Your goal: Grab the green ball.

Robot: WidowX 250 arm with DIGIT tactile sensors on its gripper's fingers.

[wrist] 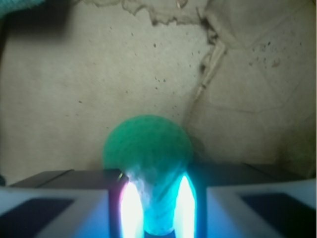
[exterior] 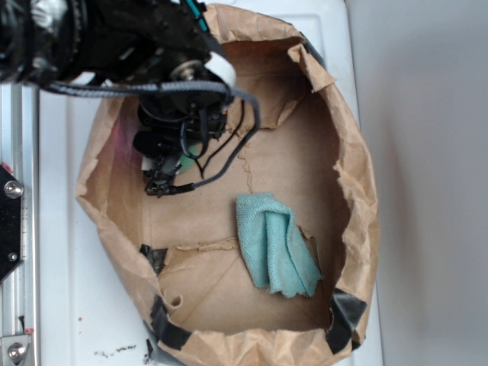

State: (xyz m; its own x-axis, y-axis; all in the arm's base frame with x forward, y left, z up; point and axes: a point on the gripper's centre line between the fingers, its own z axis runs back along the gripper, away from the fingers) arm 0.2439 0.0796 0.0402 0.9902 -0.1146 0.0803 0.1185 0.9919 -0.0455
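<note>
The green ball (wrist: 147,144) is squeezed between my two fingers in the wrist view, its round top bulging out past the fingertips. My gripper (wrist: 156,174) is shut on it. In the exterior view the gripper (exterior: 162,177) hangs at the left side of the brown paper-lined bin (exterior: 358,191), pointing down. Only a small green sliver of the ball (exterior: 185,163) shows beside the fingers there. I cannot tell whether the ball rests on the paper floor or hangs just above it.
A light teal cloth (exterior: 274,242) lies crumpled on the bin floor to the right of the gripper, and its corner (wrist: 20,6) shows at the wrist view's top left. Torn paper walls ring the bin, with black tape (exterior: 347,313) at the corners.
</note>
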